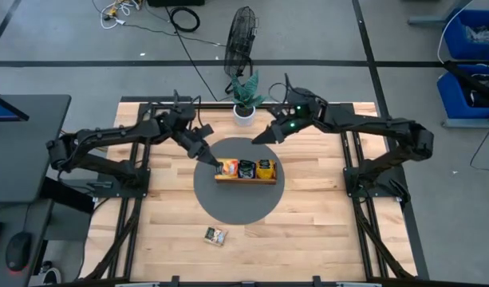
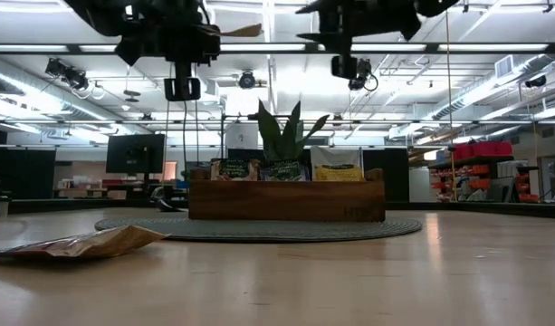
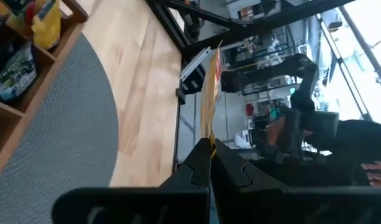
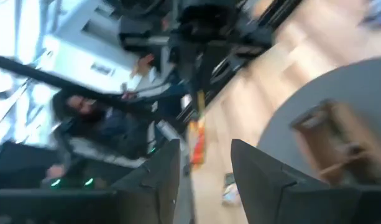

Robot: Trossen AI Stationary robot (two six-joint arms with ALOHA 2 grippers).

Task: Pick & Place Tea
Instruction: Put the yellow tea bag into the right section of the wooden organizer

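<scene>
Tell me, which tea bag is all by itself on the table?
The sachet lying flat on the bare wood, well off the grey mat. The others stand in the wooden tray, and one is pinched in the left claw.

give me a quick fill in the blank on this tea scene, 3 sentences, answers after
1. The left gripper is ____ on an orange-yellow sachet.
2. The wooden tray sits on a round ____ mat.
3. One loose sachet lies on the ____, off the mat.

Missing words: shut; grey; table
</scene>
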